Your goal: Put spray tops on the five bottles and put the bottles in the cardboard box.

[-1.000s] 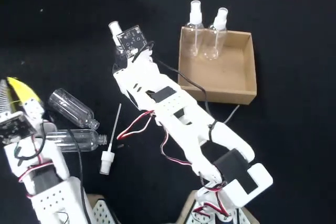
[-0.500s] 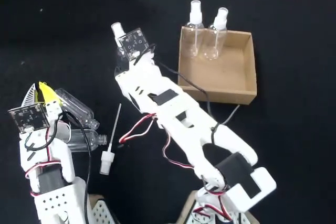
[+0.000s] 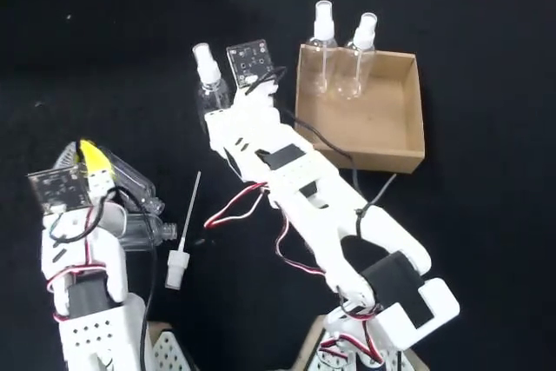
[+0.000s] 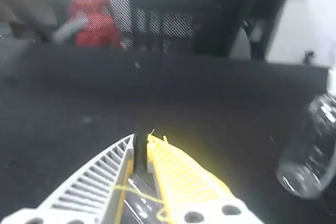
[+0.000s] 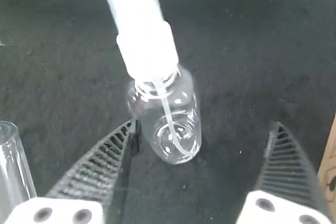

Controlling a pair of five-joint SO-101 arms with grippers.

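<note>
A clear bottle [image 3: 209, 84] with a white spray top stands upright just left of the cardboard box [image 3: 408, 119]. My right gripper [image 3: 224, 103] is open around that bottle [image 5: 167, 124], and its fingers [image 5: 100, 177] stand apart from the glass on both sides. Two capped bottles [image 3: 322, 51] [image 3: 360, 56] stand in the box's far corner. Two uncapped bottles [image 3: 130, 178] [image 3: 146, 230] lie at the left, with my shut left gripper [image 3: 76, 150] above them. The left wrist view looks past its closed fingertips [image 4: 140, 139] to one clear bottle [image 4: 310, 150]. A loose spray top [image 3: 178, 265] lies beside them.
The black cloth table [image 3: 469, 241] has free room right of the box and along the far side. The right arm's body and its red and black wires [image 3: 234, 206] stretch diagonally across the middle. The box wall's edge [image 5: 331, 174] is close beside the right gripper.
The right wrist has shifted right, uncovering the capped bottle standing beside it. The left arm has swung right over the lying bottles, and its fingers have stayed shut.
</note>
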